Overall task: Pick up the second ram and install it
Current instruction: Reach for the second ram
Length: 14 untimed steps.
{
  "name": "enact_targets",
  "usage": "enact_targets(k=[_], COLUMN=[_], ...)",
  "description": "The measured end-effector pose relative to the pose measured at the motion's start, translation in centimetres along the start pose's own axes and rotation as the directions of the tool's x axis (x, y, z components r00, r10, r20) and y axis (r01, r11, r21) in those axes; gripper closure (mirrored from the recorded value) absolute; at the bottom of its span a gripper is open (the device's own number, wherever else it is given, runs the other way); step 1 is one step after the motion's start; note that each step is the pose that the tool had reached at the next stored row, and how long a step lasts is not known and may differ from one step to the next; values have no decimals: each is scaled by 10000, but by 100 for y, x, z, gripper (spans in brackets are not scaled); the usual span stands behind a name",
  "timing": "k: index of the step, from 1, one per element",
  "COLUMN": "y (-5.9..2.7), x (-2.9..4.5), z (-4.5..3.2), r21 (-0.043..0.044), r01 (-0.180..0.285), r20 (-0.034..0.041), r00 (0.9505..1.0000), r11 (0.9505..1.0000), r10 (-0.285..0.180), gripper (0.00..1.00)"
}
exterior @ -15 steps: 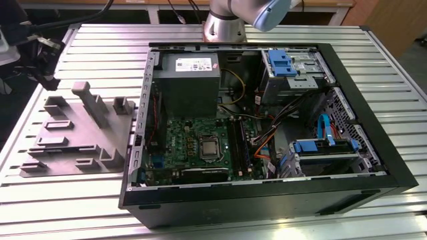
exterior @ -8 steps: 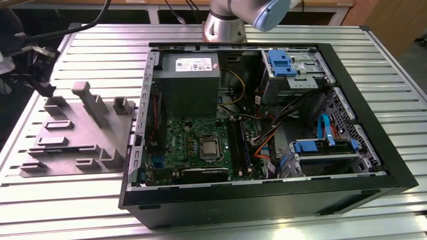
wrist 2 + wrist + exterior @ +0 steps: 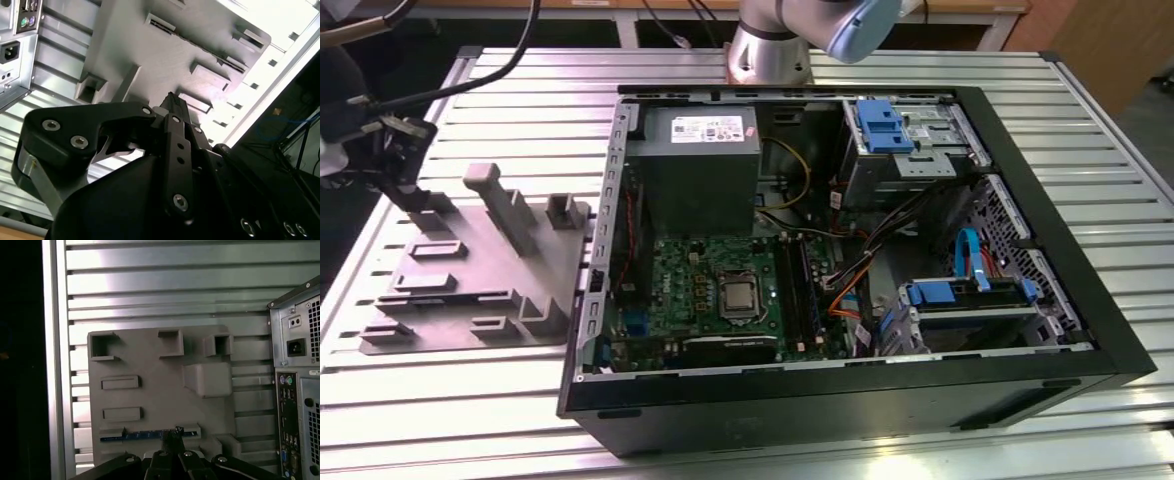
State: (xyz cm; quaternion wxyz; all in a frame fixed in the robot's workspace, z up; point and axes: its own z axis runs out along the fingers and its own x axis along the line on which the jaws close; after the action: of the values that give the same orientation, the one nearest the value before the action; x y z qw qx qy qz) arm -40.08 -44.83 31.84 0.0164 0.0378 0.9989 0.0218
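Above the grey plastic fixture plate, the black pincer hangs tip-down in the first wrist view, with its point lying across the line of the second ram. The pincer is clenched on nothing, not grasping the strip, and there is no contact between the two.

The second ram, a long, thin, blue-green circuit-board strip, stands on edge in a narrow channel between two low blocks of the fixture plate. The channel appears meant to hold the strip upright, so that its upper edge is offered for a grip from above. The pincer's tip sits toward one end of the strip rather than at its middle.

The fixture plate rests flat on the slatted aluminium worktop, just beside the open black computer tower case and on the exterior view's left of it. Inside the case, the green motherboard lies face-up with its long black slot rails exposed, well apart from the strip.

Finding: the ram is not yet out of its channel.
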Motion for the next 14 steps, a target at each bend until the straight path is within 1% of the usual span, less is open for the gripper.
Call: enact_targets(k=[10,14], y=[-122,-157], x=[32,41], z=[176,243], r21=[1,3], r01=[-1,-2], r20=[-27,-44], r00=[10000,10000], r11=[10000,10000], r10=[1,2], gripper=[90,90])
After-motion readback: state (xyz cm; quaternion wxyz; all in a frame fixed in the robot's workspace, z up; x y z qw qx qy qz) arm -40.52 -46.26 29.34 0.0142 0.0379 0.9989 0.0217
